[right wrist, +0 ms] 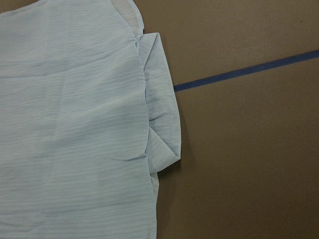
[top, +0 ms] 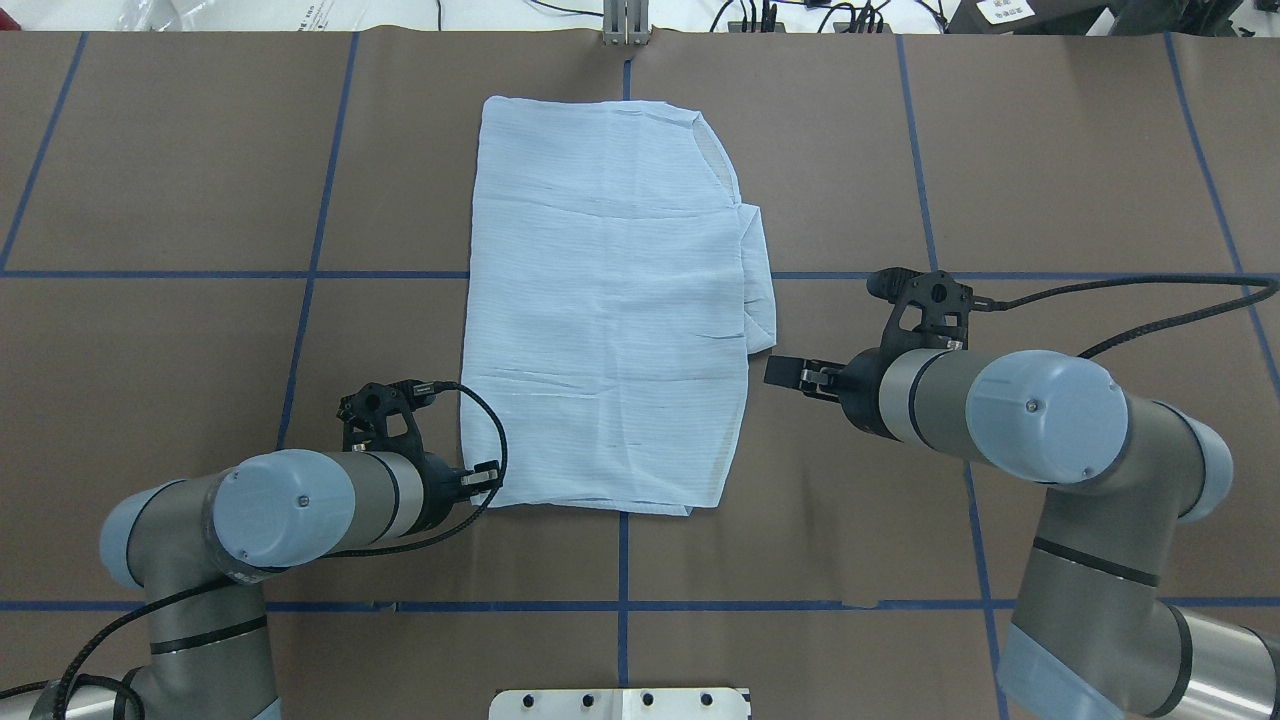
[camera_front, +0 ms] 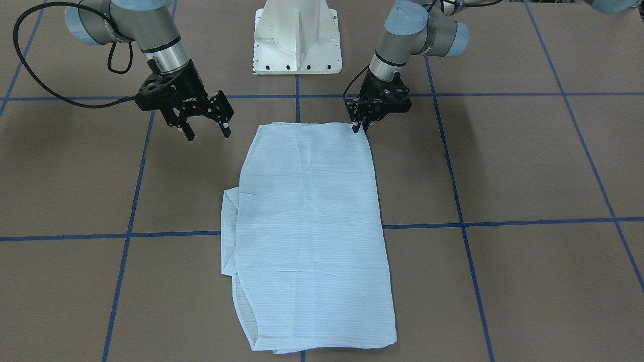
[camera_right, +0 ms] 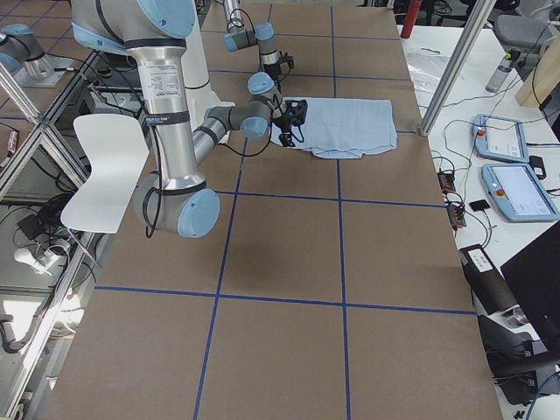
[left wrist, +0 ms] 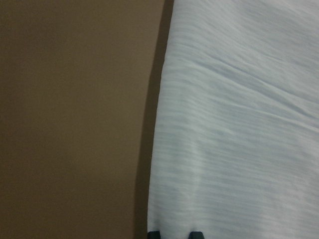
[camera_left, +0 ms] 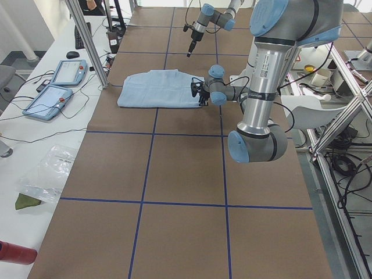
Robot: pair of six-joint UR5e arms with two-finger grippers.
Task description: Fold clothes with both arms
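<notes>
My left fingers [camera_front: 355,127] are drawn nearly together on the near left corner of the shirt [camera_front: 307,221] and are closing to pinch it; my right fingers [camera_front: 225,125] stand wide apart, empty, above the worktop [camera_front: 528,166] just beside the shirt's right edge. The shirt lies flat mid-worktop as a long rectangle. I judge the right fingers must take the matching corner, all layers, before any lift.
</notes>
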